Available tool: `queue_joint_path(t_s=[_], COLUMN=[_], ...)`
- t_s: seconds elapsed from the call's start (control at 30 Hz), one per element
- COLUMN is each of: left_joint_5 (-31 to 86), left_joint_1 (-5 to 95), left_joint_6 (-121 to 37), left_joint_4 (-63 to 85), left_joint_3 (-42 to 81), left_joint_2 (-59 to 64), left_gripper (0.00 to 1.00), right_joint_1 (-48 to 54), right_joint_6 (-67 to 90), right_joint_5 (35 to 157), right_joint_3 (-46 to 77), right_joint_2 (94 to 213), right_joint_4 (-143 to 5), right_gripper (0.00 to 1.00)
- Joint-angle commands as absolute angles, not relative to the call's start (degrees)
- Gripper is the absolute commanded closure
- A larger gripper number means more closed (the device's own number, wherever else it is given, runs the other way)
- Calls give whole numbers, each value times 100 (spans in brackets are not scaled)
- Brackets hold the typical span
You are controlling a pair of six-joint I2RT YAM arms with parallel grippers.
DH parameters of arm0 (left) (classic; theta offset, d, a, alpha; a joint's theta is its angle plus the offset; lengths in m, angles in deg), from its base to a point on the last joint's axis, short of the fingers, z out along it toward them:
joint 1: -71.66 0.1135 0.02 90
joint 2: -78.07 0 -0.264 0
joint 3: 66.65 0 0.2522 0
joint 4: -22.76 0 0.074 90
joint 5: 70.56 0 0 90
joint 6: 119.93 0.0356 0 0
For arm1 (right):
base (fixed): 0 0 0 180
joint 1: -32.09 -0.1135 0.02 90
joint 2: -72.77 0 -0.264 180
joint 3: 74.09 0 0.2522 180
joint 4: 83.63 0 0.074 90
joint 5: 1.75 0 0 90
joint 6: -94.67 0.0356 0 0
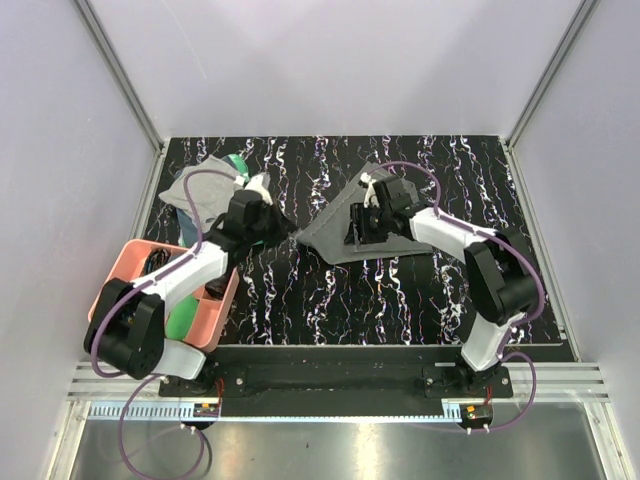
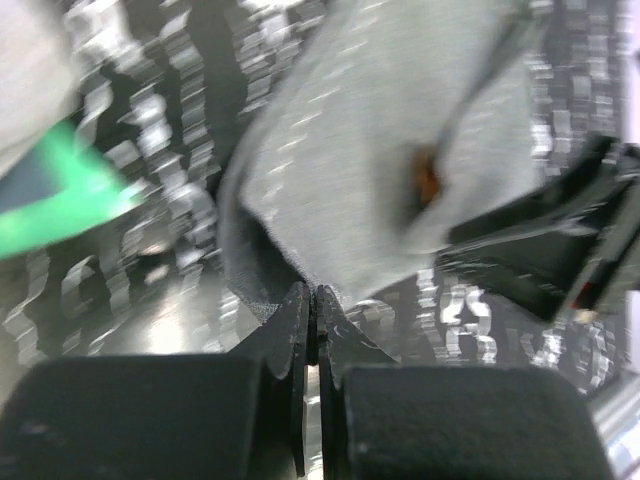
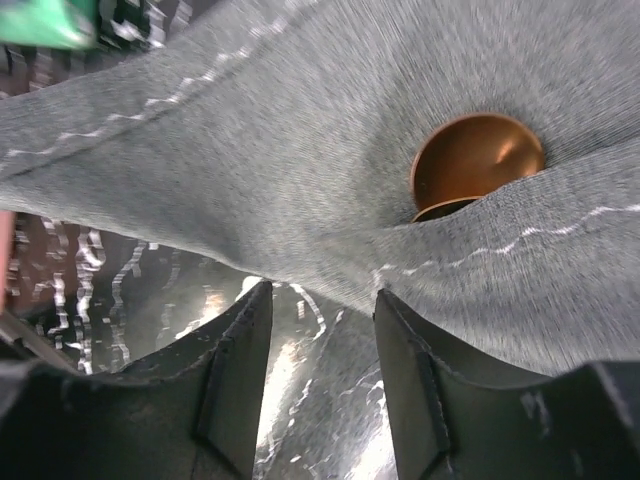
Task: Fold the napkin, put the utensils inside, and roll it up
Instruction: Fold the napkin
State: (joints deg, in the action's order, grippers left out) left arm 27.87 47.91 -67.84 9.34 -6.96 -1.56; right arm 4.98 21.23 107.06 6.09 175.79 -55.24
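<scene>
The dark grey napkin (image 1: 345, 228) lies folded in a rough triangle on the marbled table, with its left corner lifted. My left gripper (image 1: 289, 236) is shut on that corner; in the left wrist view the jaws (image 2: 316, 296) pinch the napkin (image 2: 400, 120) at its hem. Of the utensils, only a copper spoon bowl (image 3: 476, 160) shows, peeking out from a fold of the napkin (image 3: 250, 150). The same spoon bowl (image 2: 426, 180) appears as a blurred spot. My right gripper (image 1: 357, 226) hovers over the napkin's middle. Its jaws (image 3: 320, 300) stand open at the cloth's edge, with nothing between them.
A pink bin (image 1: 135, 262) holding a green item stands at the near left, beside the left arm. A lighter grey cloth (image 1: 200, 190) over a green item (image 1: 238, 163) lies at the back left. The table's raised frame runs along both sides.
</scene>
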Motion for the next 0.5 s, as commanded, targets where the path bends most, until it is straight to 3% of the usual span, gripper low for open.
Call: queue_joint_path(t_s=[0.0, 0.2, 0.47], left_joint_5=[2963, 3025, 3315], left_joint_1=[4434, 3950, 3405], left_joint_6=[-6596, -6412, -6149], left_joint_4=[1190, 1190, 1190], left_joint_3=[168, 1187, 2295], left_joint_2=[-401, -1060, -1992], left_gripper=[100, 100, 100], right_joint_1=[510, 940, 1469], right_joint_6=[2242, 2357, 2392], right_joint_5=[10338, 9460, 9554], right_joint_3=[814, 551, 41], right_joint_2=[16876, 16234, 15855], right_joint_4=[-5485, -5300, -5282], right_gripper=[45, 39, 39])
